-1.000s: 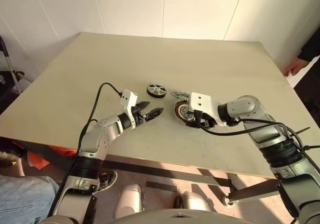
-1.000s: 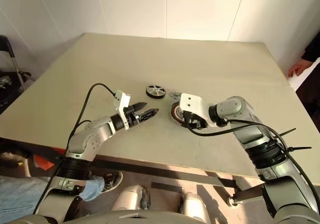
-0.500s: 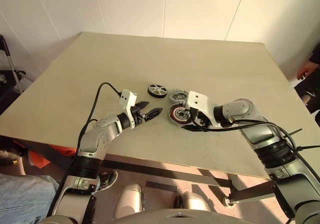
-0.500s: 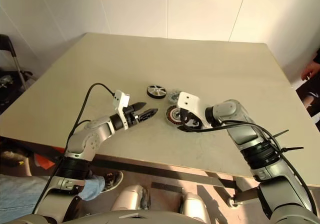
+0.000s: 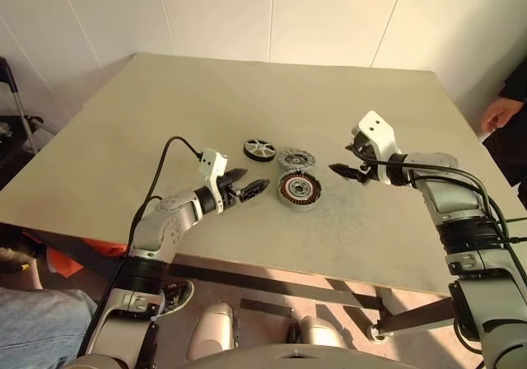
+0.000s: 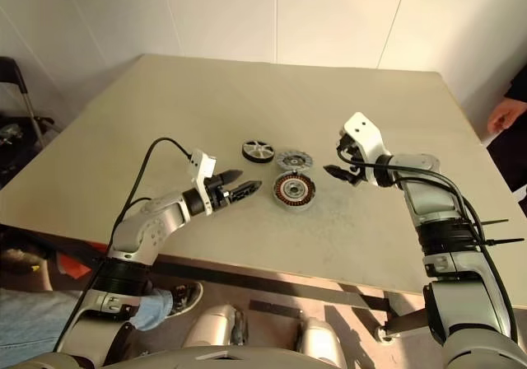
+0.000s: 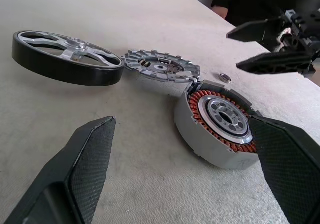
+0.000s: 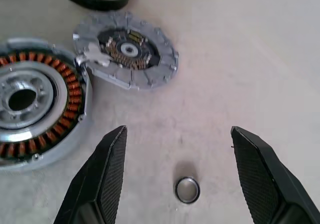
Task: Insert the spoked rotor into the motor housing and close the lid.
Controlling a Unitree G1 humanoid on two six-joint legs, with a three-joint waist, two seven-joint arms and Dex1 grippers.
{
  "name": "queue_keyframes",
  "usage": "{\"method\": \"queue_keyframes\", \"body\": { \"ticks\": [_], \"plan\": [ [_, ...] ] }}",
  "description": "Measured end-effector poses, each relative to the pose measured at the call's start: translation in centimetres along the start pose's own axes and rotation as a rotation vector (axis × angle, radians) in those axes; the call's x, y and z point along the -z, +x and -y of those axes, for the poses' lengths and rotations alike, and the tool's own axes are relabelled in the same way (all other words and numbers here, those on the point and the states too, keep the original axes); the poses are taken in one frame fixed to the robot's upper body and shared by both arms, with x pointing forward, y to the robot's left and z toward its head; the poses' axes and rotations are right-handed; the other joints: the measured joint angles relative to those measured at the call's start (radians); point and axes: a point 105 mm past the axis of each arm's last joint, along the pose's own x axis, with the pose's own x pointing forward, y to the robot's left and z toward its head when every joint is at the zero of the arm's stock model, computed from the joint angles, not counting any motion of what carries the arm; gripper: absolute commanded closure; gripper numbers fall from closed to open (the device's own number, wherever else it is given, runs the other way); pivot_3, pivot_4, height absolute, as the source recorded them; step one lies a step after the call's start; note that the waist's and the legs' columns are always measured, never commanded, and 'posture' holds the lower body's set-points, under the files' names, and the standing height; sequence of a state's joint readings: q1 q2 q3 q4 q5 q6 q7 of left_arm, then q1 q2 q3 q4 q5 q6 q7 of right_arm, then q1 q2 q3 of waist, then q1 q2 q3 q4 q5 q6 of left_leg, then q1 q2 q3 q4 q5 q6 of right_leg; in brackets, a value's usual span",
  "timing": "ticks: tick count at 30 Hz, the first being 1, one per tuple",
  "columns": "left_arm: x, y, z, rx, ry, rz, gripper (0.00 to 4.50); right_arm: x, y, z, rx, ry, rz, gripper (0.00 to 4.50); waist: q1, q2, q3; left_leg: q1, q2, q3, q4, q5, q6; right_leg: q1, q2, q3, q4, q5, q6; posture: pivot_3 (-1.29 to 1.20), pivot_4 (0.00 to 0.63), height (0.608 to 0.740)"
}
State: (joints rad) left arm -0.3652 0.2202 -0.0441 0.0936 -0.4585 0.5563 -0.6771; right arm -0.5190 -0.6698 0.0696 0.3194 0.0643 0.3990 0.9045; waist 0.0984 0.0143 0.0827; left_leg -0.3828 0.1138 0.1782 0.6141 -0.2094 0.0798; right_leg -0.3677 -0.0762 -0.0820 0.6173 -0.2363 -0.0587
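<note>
Three round parts lie near the middle of my beige table [image 5: 165, 97], close together. The motor housing [image 5: 298, 189], a thick silver-rimmed ring with coppery windings around a bright hub, sits nearest me, flat on the tabletop with its open face up. Just behind it and touching its rim lies the lid [image 5: 294, 158], a flat grey metal disc with a notched edge and cut-outs around its hub. To the lid's left, a little apart, rests the spoked rotor [image 5: 259, 149], a black-rimmed disc with pale silver curved spokes. A small silver ring [image 8: 187, 189], perhaps a washer, lies on the bare surface to the right of the housing, under my right gripper.

My left gripper [image 5: 252, 188] hovers low just left of the housing, its textured black fingers spread wide and holding nothing; the housing and rotor lie straight ahead of it with nothing between. My right gripper [image 5: 349, 162] hangs above the table to the right of the housing, clear of all three parts, its fingers also parted and empty.

The matte, faintly scuffed tabletop leaves broad open room on every side of the cluster, and its edges are well away. At the far right edge a person's hand [image 5: 496, 114] and dark sleeve show beside the table.
</note>
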Motion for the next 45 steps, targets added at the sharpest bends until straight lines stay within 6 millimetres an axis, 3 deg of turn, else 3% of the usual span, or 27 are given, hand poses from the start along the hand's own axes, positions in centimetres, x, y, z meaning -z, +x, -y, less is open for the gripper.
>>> {"method": "queue_keyframes", "body": {
  "ticks": [4,12,20,36,38,43,45],
  "plan": [
    [0.0,0.0,0.0,0.001,0.001,-0.005,0.00,1.6,-0.2,-0.4,-0.019,0.023,-0.034,0.80,-0.003,0.000,0.000,0.000,0.000,0.000,0.000,0.000,0.000,0.000,0.000,0.000,0.000,0.000,0.000,0.00,0.000,0.740],
    [0.3,0.1,0.2,0.013,-0.003,-0.015,0.00,3.8,-0.1,0.8,0.029,0.088,-0.090,0.80,-0.002,0.000,0.000,0.005,0.000,0.000,0.001,0.000,-0.001,0.004,0.000,0.000,0.000,0.000,0.000,0.00,0.000,0.740],
    [0.8,0.4,0.9,0.034,-0.009,-0.033,0.00,3.9,0.0,2.7,0.078,0.116,-0.101,0.80,-0.002,0.000,0.000,0.004,0.000,0.000,0.001,0.000,0.000,0.003,0.000,0.000,0.001,0.000,0.000,0.00,0.000,0.740],
    [1.1,0.3,0.7,0.024,-0.002,-0.044,0.00,3.5,1.0,2.1,0.055,0.153,-0.083,0.80,-0.007,0.000,0.000,0.005,0.000,0.000,0.001,0.000,-0.001,0.004,0.000,0.000,0.001,0.000,0.000,0.00,0.000,0.740],
    [1.1,0.3,0.7,0.022,-0.001,-0.046,0.00,3.4,1.3,2.0,0.050,0.160,-0.081,1.16,-0.007,0.000,0.000,0.005,0.000,0.000,0.001,0.000,-0.001,0.004,0.000,0.000,0.001,0.000,0.000,0.00,0.000,0.740],
    [1.3,0.2,0.6,0.016,0.000,-0.051,0.00,3.3,1.6,1.9,0.043,0.169,-0.079,1.16,-0.007,0.000,0.000,0.005,0.000,0.000,0.001,0.000,-0.001,0.004,0.000,0.000,0.001,0.000,0.000,0.00,0.000,0.740],
    [1.3,0.2,0.6,0.015,0.002,-0.051,0.00,3.3,1.7,1.9,0.042,0.174,-0.082,1.52,-0.007,0.000,0.000,0.006,0.000,0.000,0.001,0.001,-0.001,0.004,0.000,0.000,0.001,0.000,0.000,0.00,0.000,0.740]
  ]
}}
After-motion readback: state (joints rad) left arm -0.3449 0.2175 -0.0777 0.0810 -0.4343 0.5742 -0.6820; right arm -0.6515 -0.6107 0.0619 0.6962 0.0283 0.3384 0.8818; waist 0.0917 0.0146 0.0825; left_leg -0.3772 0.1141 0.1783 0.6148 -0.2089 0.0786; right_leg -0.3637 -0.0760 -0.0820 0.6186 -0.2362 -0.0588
